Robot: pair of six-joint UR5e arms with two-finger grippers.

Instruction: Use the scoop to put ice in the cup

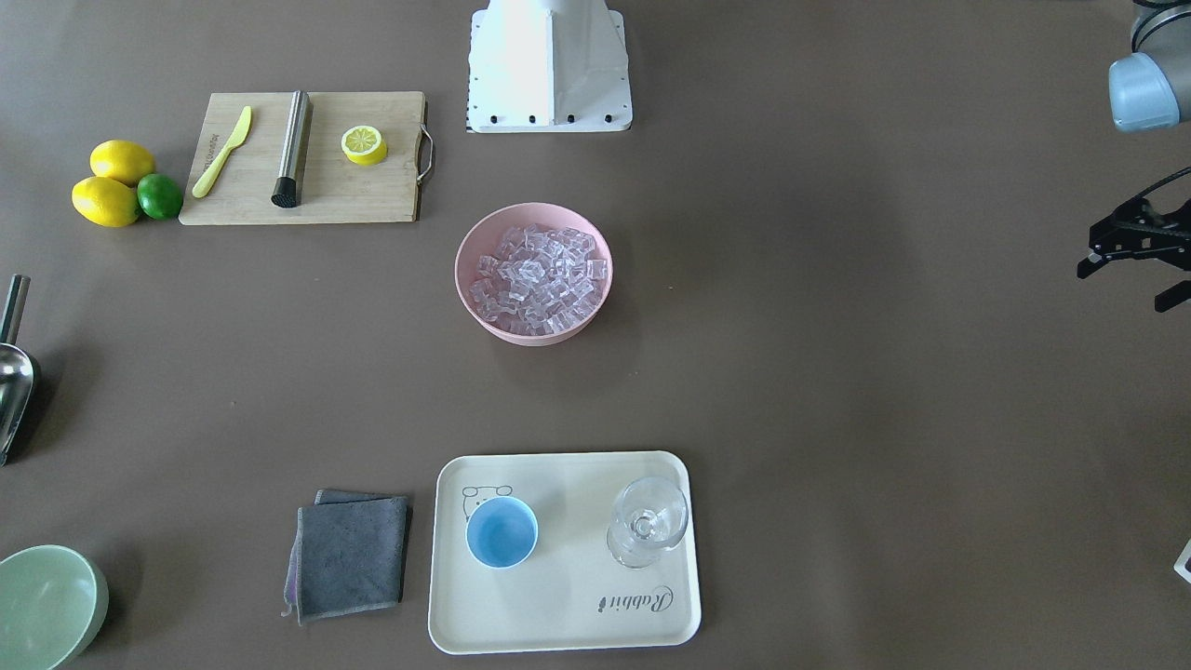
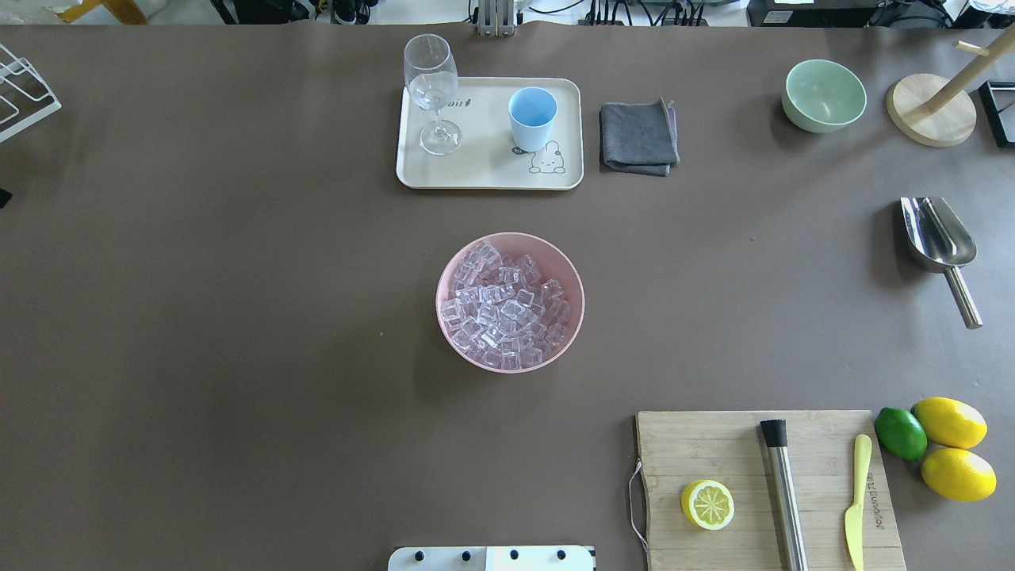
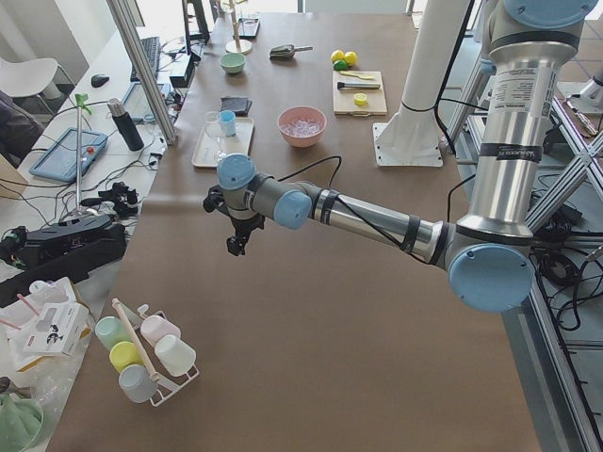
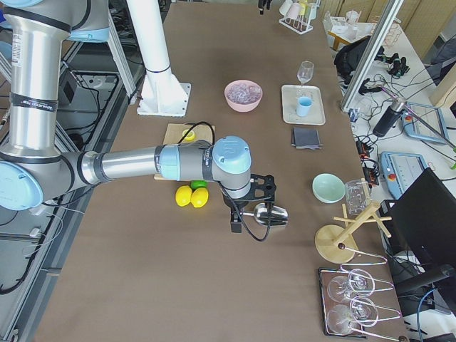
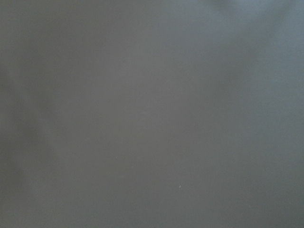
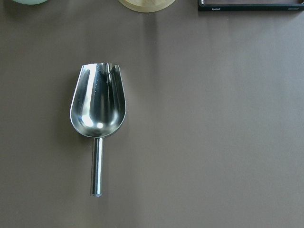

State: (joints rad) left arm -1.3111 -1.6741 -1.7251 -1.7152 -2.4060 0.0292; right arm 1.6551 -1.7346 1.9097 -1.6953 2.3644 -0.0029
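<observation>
The ice fills a pink bowl at the table's middle. The light-blue cup stands empty and upright on a cream tray at the far side. The steel scoop lies flat on the table at the right, trough facing up, and it sits left of centre in the right wrist view. My right gripper hovers above the scoop; it is open. My left gripper is open and empty over bare table at the left end.
A clear stemmed glass shares the tray. A grey cloth, a pale green bowl and a wooden stand lie at the far right. A cutting board holds a steel rod, a knife and a lemon half.
</observation>
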